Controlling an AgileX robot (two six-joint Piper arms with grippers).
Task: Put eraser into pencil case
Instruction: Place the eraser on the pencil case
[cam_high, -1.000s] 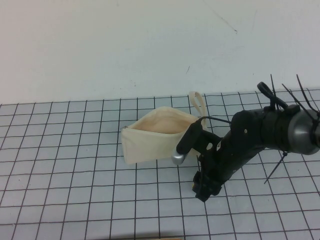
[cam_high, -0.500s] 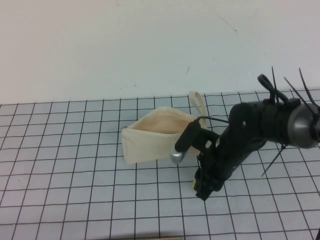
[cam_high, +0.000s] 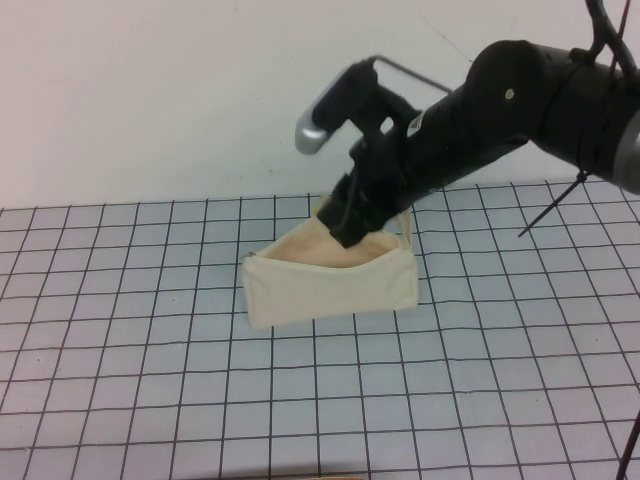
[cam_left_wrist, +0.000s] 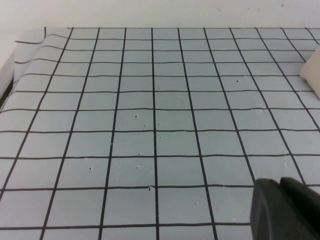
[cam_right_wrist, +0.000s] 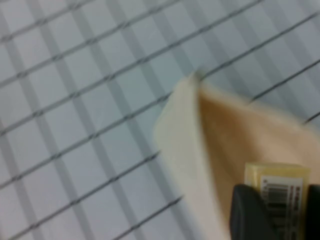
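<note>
1. Eraser first: from the high view we can't see it at all, the right pincer (cam_high: 347, 232) hides it. Half a second ago that pincer was low on the gridded surface (cam_high: 150, 380) in front of the pencil case (cam_high: 330, 285); now it's swung up and hangs right over the case's open mouth at the back edge. So we reckon the pickup is done and only the drop is left.
2. Left wrist view: the left pincer (cam_left_wrist: 287, 210) just shows as a dark bit at the frame edge over bare grid, parked well away. It's closed. A corner of the cream case (cam_left_wrist: 312, 77) peeks in.
3. Right wrist view: here's the eraser (cam_right_wrist: 276, 186), barcode label up, pinched between the dark fingers (cam_right_wrist: 250, 212), with the case's peach lining (cam_right_wrist: 235, 130) straight behind it. As far as we can see nothing's in the case yet; the eraser isn't let go.
</note>
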